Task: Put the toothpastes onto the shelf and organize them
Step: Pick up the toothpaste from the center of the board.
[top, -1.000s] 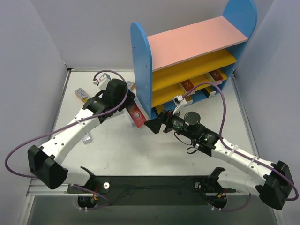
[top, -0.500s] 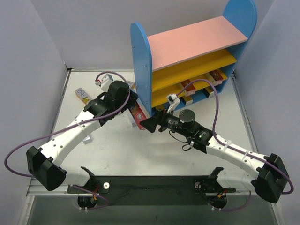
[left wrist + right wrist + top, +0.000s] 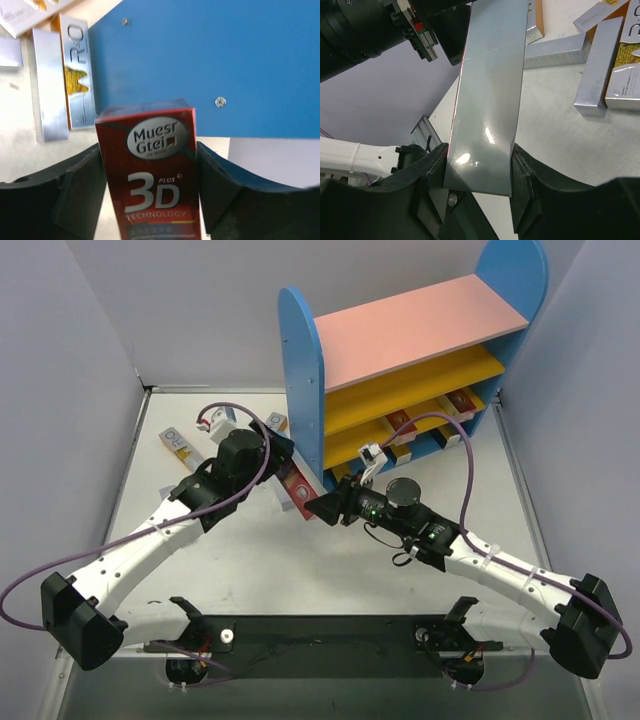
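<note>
A red toothpaste box hangs in the air beside the shelf, spanning both grippers. My left gripper is opening around the upper end; in the left wrist view the box fills the gap of that gripper. My right gripper is shut on the lower end; in its wrist view the glossy grey face of the box sits clamped in the gripper. Red boxes lie on the lower shelf boards.
Silver toothpaste boxes lie on the table left of the shelf. The shelf's blue side panel stands close in front of the left gripper. Grey walls close in the table on both sides.
My right gripper shut on the lower end of the red box. The left arm shifted slightly while still at the box's upper end.
</note>
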{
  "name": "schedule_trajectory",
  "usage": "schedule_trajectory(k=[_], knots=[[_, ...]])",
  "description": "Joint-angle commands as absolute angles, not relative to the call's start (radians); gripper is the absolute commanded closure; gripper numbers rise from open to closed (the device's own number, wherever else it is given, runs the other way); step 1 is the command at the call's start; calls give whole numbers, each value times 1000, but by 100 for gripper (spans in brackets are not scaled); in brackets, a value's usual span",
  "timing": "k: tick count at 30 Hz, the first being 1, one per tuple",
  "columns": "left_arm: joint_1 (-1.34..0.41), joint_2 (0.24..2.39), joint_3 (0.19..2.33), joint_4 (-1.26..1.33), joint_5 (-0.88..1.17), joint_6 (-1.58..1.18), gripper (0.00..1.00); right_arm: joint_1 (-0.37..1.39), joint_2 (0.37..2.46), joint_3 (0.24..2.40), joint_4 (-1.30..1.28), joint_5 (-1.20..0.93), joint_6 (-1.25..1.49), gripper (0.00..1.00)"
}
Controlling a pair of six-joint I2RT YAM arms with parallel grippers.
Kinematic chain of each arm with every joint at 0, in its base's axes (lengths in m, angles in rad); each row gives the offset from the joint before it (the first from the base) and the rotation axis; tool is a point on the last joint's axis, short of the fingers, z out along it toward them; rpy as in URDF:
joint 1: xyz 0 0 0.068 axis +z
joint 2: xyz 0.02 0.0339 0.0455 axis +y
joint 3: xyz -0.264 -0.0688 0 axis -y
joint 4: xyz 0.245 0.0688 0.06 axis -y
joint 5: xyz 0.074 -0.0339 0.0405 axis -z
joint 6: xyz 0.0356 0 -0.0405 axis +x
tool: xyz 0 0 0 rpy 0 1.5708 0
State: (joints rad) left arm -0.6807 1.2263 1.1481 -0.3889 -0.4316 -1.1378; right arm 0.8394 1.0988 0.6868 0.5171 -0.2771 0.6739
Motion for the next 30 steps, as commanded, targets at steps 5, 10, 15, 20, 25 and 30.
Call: schedule_trajectory(k=[5,10,15,20,25,30], knots=[[-680,1053,970,-14,-528,-816,15,796,911,612,365,-271,704,90],[-670,957,832,185,-594,-579,13,704,761,562,177,-316,735,93],[-661,829,701,310,-566,-359,12,545,589,517,31,-362,776,96],[-660,715,585,330,-485,-247,11,398,592,549,5,-460,801,97],[-658,637,496,284,-425,-177,9,273,715,649,57,-578,821,99],[-655,580,428,235,-397,-123,9,241,889,733,198,-640,879,99]])
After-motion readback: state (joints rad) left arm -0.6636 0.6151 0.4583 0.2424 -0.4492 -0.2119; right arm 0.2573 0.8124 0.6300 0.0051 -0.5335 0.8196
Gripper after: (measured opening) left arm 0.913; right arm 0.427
